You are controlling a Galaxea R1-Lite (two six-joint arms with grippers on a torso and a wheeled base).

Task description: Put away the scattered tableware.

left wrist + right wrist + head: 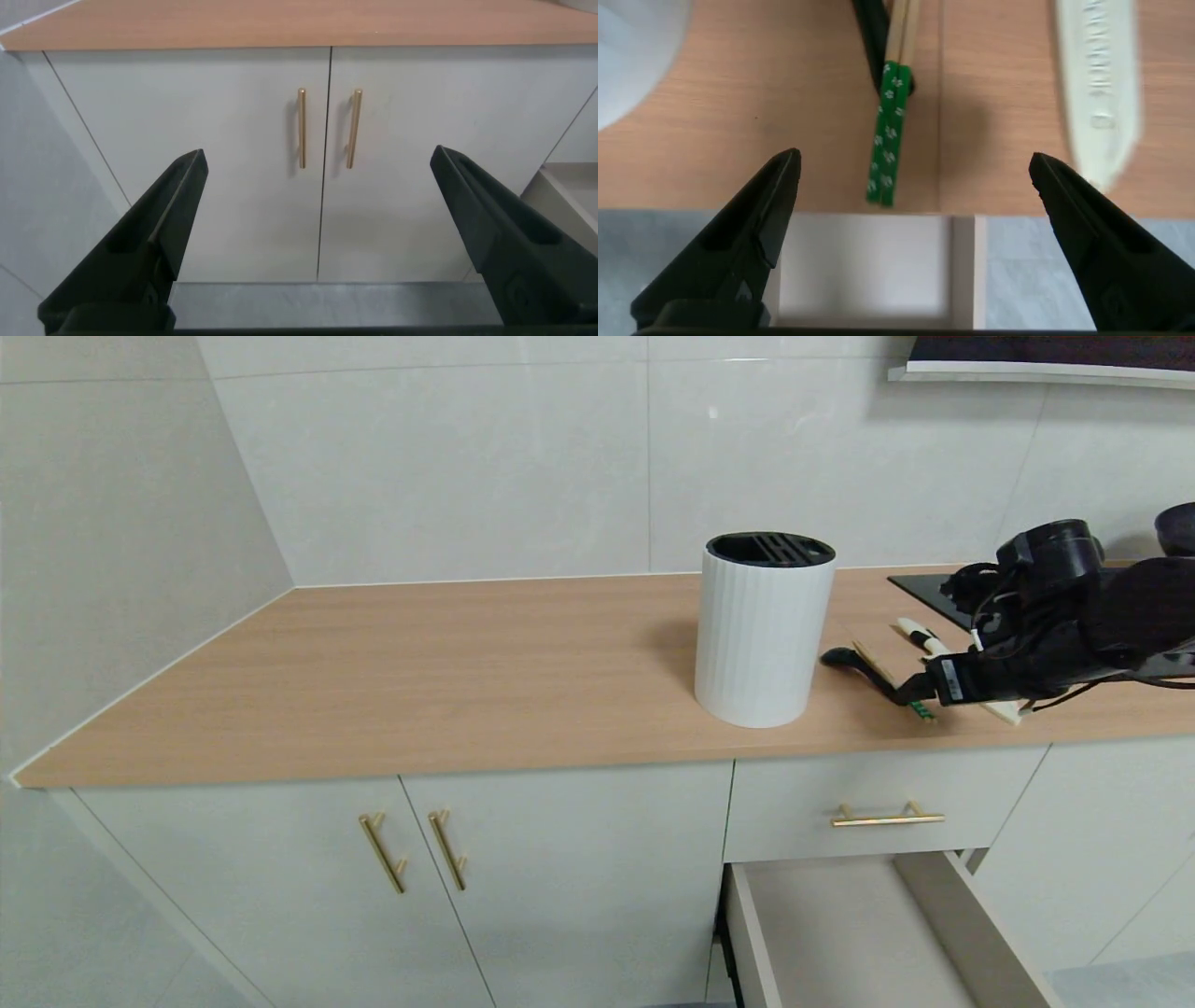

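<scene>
In the head view the right arm [1064,644] hides the middle of the white utensil [919,637], and the open drawer [840,933] runs off the lower edge. In the right wrist view the utensil is blurred and the chopsticks [889,131] are cut off.

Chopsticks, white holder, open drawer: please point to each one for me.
chopsticks [889,131], right wrist view, green patterned ends.
white holder [761,635], head view, ribbed side wall.
open drawer [840,924], head view, bare inner floor.

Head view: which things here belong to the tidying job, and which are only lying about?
Job: green-ended chopsticks, black spoon, white utensil, ribbed white holder, open drawer.
Lying about: black cooktop, closed cabinet doors.
</scene>
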